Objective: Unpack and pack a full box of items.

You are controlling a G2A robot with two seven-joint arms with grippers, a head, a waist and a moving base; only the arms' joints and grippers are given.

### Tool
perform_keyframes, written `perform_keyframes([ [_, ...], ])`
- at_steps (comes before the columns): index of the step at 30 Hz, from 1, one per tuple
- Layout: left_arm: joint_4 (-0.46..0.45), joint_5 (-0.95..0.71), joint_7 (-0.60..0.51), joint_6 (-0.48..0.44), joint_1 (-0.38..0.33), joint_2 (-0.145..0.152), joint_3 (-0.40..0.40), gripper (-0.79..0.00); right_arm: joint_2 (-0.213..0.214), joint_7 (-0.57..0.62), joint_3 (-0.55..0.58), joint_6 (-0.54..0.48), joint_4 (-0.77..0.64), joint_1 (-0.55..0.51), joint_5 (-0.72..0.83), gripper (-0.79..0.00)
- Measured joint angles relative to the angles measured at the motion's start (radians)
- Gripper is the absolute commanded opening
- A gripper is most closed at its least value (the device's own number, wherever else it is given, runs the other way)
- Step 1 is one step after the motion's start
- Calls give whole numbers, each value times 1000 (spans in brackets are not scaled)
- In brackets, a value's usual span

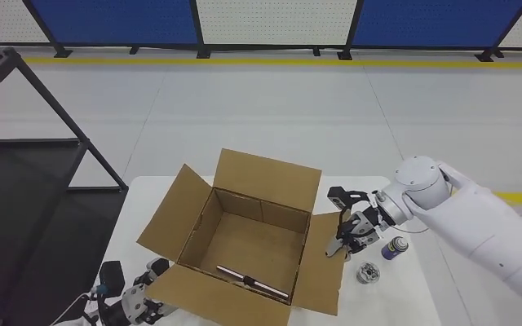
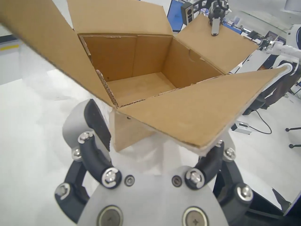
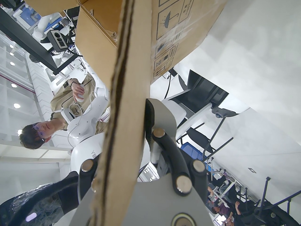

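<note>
My left claw [image 1: 153, 270] sits low on the table [image 1: 391, 303] at the near-left corner of the box [image 1: 245, 240]. It is apart and holds nothing. In the left wrist view one finger [image 2: 95, 123] is bare beside that corner. The other is tucked under the near flap [image 2: 192, 109], which hangs over it.

The box stands upright in the middle of the table with all four flaps folded out. The left flap [image 1: 171, 213] slopes up and away, and the far flap [image 1: 265, 179] stands tall.

Inside the box, a slim dark stick [image 1: 253, 282] lies flat on the floor along the near wall. The rest of the floor is bare cardboard.

The right flap [image 1: 322, 265] sticks out toward my right arm. My right claw [image 1: 342, 240] is at its far-right edge, clamped on the cardboard. In the right wrist view the flap edge runs straight between the fingers, and one pad [image 3: 150, 116] is pressed against the printed outer face. The other finger is mostly hidden behind the flap.

Just right of that flap, a small bottle [image 1: 395, 247] with a blue body stands upright on the table. A round metal part [image 1: 369, 272] lies a little nearer, just beside it. Both are clear of the box and close to my right claw, not touching it.
</note>
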Motion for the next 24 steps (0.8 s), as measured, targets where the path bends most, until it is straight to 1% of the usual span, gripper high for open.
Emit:
perform_keyframes([
  [5,-1,38,79,0,0,-3,0,0,-5,0,0,0,-1,3,-9,-785],
  [11,-20,51,146,0,11,-5,-7,0,-5,0,0,0,-6,4,-12,-785],
  [18,-56,30,193,0,37,-3,-15,0,-3,0,0,0,-4,-2,18,-785],
  [24,-83,9,217,0,70,10,-19,0,-11,0,0,0,10,6,44,-785],
])
